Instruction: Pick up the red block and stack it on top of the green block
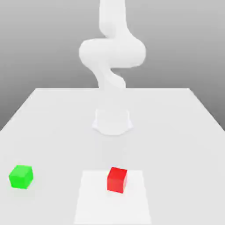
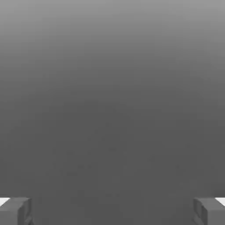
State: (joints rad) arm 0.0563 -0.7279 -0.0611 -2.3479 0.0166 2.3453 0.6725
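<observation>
On my exterior view the red block (image 1: pixel 117 179) sits near the front of the bench (image 1: pixel 48 118), a little to the exterior view's right of centre. It is a small cube, bright plain red and matte, with no marks on it; I see its top face lighter and its front face a deeper red. It rests flat on a pale square patch (image 1: pixel 92 197) that reads slightly brighter than the rest of the bench surface.

The green block (image 1: pixel 21 176) is the same kind of cube and the same size, bright plain green and matte. It stands flat on the bench well apart from the red one, off toward the exterior view's left, at about the same depth.

The arm (image 1: pixel 112 52) is white and rises from its round base (image 1: pixel 112 122) at the middle of the bench, behind both blocks.

From the hand view I see the claw (image 2: pixel 112 211) with its two grey fingertips (image 2: pixel 15 211) standing wide apart at opposite edges, nothing between them, only a flat grey background.
</observation>
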